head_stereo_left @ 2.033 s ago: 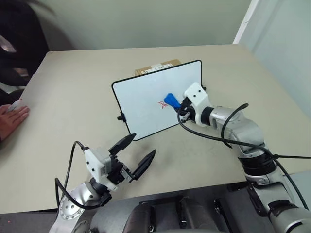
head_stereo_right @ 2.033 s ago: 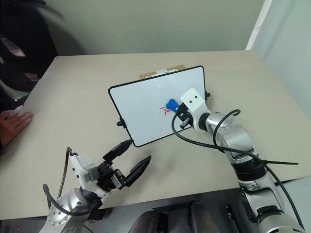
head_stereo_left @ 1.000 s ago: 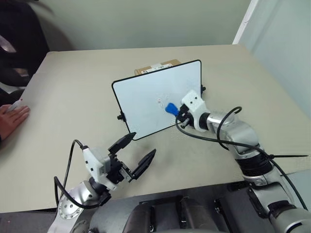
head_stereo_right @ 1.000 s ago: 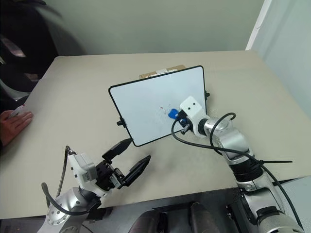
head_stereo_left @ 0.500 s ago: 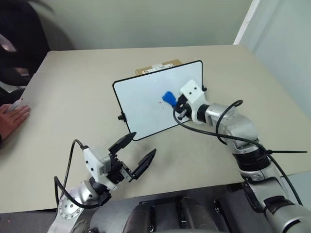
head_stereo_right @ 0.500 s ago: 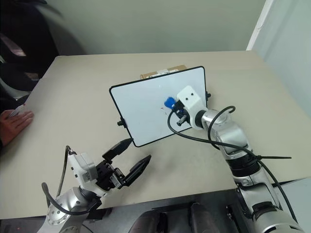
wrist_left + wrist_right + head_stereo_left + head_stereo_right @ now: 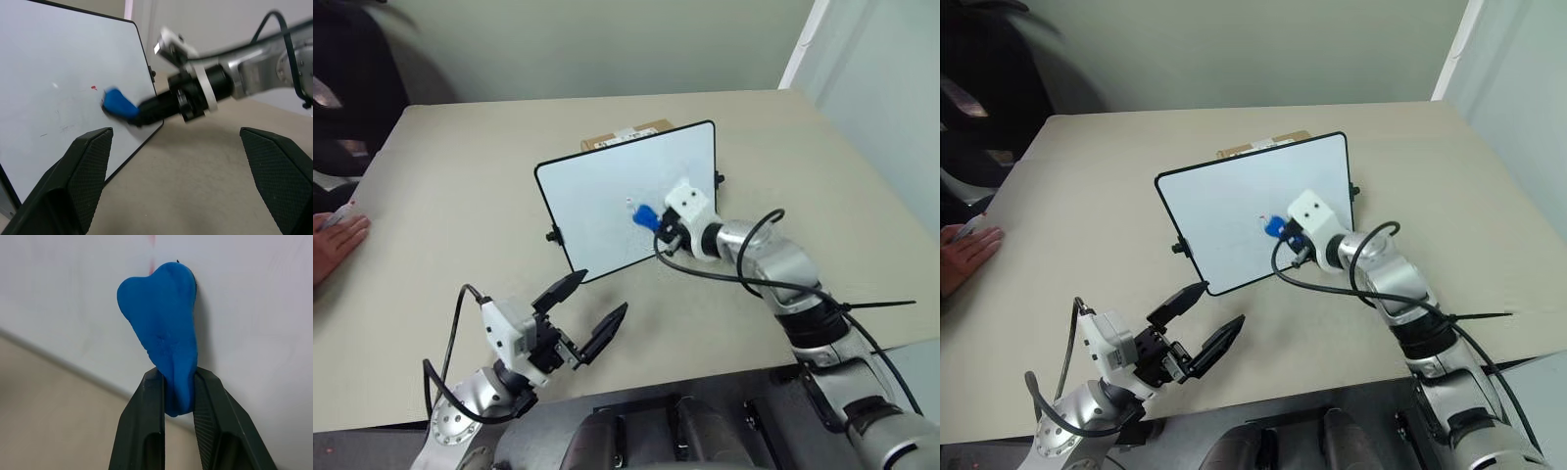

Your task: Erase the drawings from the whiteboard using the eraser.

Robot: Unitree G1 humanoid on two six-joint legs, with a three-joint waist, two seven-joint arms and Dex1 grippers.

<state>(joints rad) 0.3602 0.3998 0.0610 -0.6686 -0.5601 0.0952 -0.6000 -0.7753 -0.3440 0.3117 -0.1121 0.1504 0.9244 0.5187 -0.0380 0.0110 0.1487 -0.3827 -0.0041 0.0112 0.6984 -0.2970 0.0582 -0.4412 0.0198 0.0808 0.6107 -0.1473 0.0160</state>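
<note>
Brown cardboard box [image 7: 625,136] sits behind the whiteboard [image 7: 597,201]; right end effector [image 7: 177,382] pinches the eraser [image 7: 164,338] against it beside drawings [image 7: 93,87]; left end effector [image 7: 587,313] gapes, empty.

Table [image 7: 460,196]: beige, matte top, rounded corners. On it: whiteboard [image 7: 597,201], white with thin black frame and small side knobs, standing tilted near the middle; cardboard box [image 7: 625,136], brown with a white label, just behind the board's upper edge; a person's hand [image 7: 331,245], resting flat at the table's left edge beside a small white object.
</note>
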